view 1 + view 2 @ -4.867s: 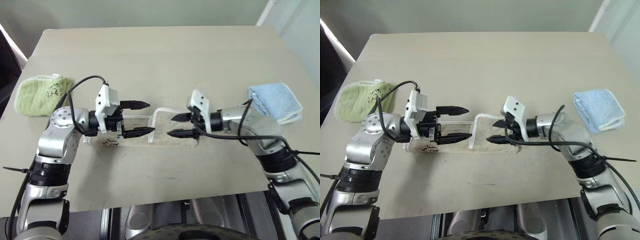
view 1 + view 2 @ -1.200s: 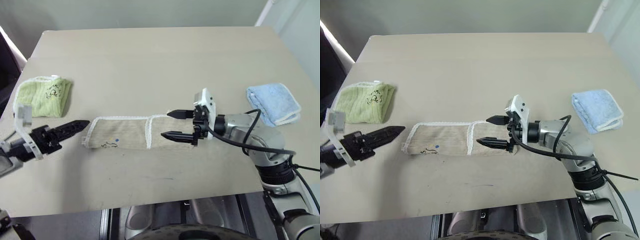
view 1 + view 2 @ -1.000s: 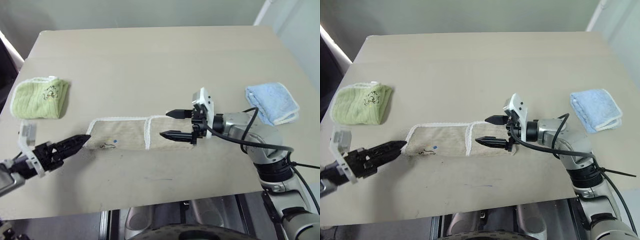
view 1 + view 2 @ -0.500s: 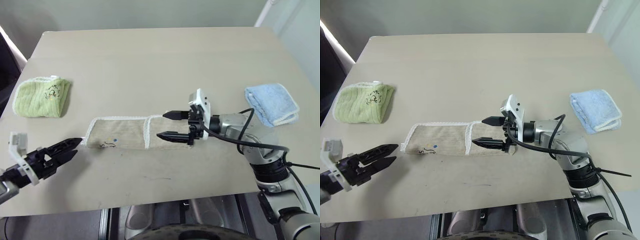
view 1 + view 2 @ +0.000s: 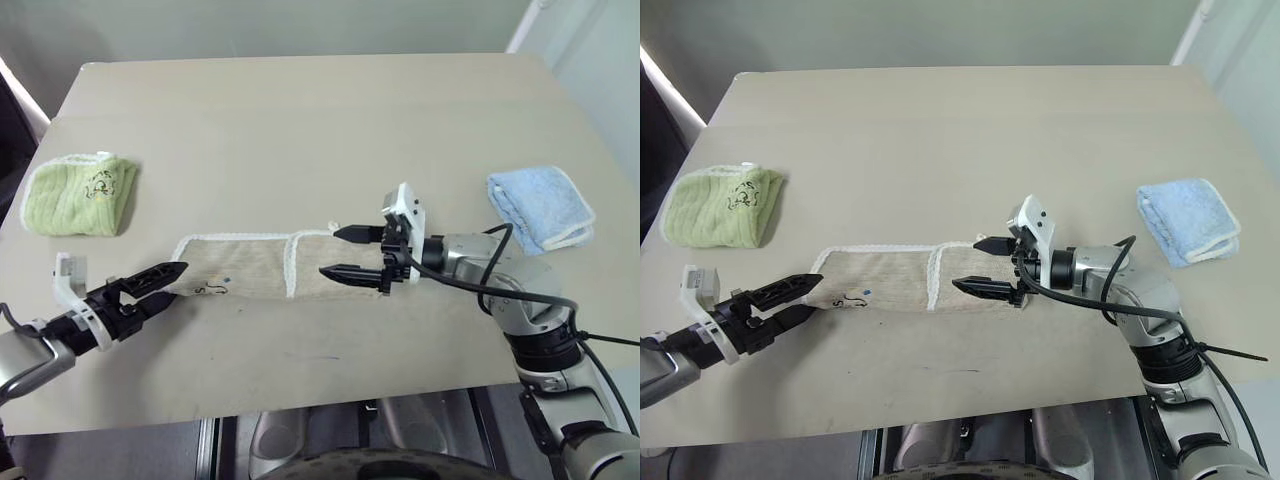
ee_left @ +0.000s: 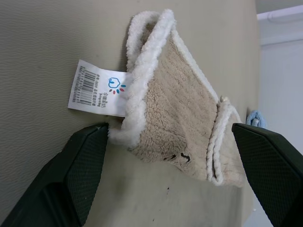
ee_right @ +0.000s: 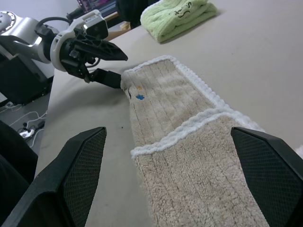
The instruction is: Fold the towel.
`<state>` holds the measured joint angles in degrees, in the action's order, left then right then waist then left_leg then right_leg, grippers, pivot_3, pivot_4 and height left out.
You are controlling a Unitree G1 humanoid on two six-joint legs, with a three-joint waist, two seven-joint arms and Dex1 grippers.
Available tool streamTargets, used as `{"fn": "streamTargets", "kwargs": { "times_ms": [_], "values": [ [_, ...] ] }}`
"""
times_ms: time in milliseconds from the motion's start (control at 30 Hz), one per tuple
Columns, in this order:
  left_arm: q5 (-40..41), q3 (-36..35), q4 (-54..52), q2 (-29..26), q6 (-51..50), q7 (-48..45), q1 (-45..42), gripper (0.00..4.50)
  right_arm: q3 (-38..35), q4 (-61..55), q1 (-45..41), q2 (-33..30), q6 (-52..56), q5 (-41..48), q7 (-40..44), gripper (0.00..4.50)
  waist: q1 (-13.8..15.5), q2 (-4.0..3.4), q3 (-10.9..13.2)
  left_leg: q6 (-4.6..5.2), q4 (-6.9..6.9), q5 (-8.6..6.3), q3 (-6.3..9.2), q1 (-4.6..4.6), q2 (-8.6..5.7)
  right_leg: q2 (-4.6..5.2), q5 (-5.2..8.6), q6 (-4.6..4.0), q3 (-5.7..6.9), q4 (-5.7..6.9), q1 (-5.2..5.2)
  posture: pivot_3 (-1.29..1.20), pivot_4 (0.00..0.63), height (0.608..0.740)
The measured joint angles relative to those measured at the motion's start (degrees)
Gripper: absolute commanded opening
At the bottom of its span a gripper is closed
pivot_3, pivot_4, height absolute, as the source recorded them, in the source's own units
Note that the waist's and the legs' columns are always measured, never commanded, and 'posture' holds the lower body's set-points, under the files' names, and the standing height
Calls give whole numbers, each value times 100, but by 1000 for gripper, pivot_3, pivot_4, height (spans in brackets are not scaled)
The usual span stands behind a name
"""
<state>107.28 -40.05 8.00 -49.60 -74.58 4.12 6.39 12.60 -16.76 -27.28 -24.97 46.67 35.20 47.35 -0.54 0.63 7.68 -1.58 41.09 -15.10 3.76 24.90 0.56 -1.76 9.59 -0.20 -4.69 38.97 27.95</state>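
The towel (image 5: 270, 266) lies flat near the middle of the table (image 5: 300, 130), already doubled into a long narrow strip running left to right, with a white corded edge crossing it about midway where an upper layer ends. It looks like soft, thick terry: light, limp, with no stiffness of its own, so any lifted end would likely sag and drag the rest along unless the other end is pinned. The pile should give good friction to the jaws, and nothing about it is fragile. The sensible places to take hold seem to be the short ends, pinching through all the layers at the corded hem so the layers do not slide apart; the left end also carries a small paper label (image 6: 97, 88) and a printed emblem (image 5: 853, 297) close by.

The left gripper (image 5: 800, 300) sits at that left end, jaws spread wide, one finger above the hem and one at table level, holding nothing. The right gripper (image 5: 345, 252) hovers over the right half of the strip, jaws likewise wide apart and empty.

Further out, a folded green cloth (image 5: 72, 195) rests near the left edge of the table, and a folded blue cloth (image 5: 540, 205) lies at the right, both well apart from the towel.
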Motion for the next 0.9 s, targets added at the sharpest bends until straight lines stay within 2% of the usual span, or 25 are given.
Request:
{"fn": "streamTargets", "kwargs": {
  "times_ms": [167,567,700,900],
  "values": [
    [-73,-8,377,-379,39,-266,139,4500,-2,-20,3,7,2,-1,-42,4450,-1,0,0,-7,-1,-8,1,-1,17,-13,0,-18,7,1,6,0,150,703],
    [-157,222,358,-315,188,-512,78,4500,-2,-12,1,30,-2,-62,-144,4450,46,-2,0,-3,-2,-10,4,-1,16,-13,0,-23,9,1,2,0,150,703],
    [-232,312,358,-268,248,-513,23,3616,-5,-14,2,29,-1,-63,-200,4500,70,-3,1,-1,-2,-9,4,0,16,-12,0,-23,9,1,1,0,150,703],
    [-284,641,361,-146,276,-506,-152,1397,-10,-15,3,28,-1,-63,-243,4500,58,2,-1,-11,-2,-7,4,1,17,-13,-1,-26,11,2,5,0,150,703]
  ]
}}
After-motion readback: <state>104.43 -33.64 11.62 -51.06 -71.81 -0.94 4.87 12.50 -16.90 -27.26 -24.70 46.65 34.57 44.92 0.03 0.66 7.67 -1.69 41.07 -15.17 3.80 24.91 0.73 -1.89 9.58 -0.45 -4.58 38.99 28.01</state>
